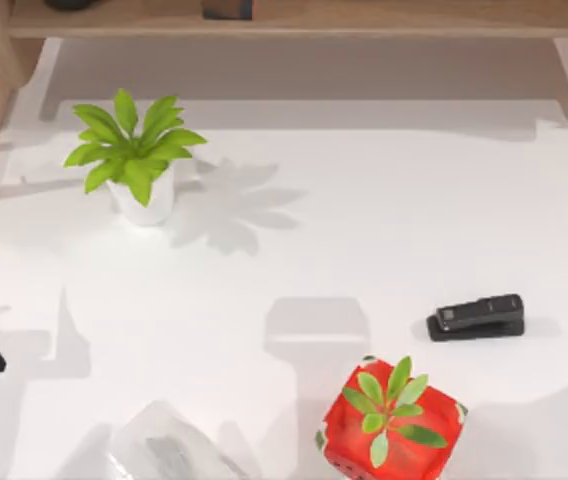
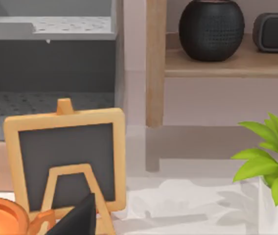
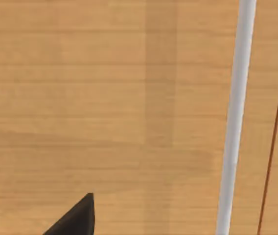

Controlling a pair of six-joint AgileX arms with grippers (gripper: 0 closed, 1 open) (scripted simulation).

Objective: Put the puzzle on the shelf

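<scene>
White bench point(image 1: 364, 230) fills most of the top view, with the long light tan wooden plank shelf point(image 1: 384, 18) running along its far edge. On the bench stand a leafy green plant in a white pot point(image 1: 136, 160) toward the left, a black stapler point(image 1: 477, 316) toward the right, and a red box with green leaves point(image 1: 389, 420) near the front. The left arm sits at the bench's left edge; its wrist view faces a small wooden-framed chalkboard easel point(image 2: 68, 156) and a round black speaker point(image 2: 211, 29) on the shelf. I cannot tell where the puzzle is, or whether either hand is spread or pressed together.
</scene>
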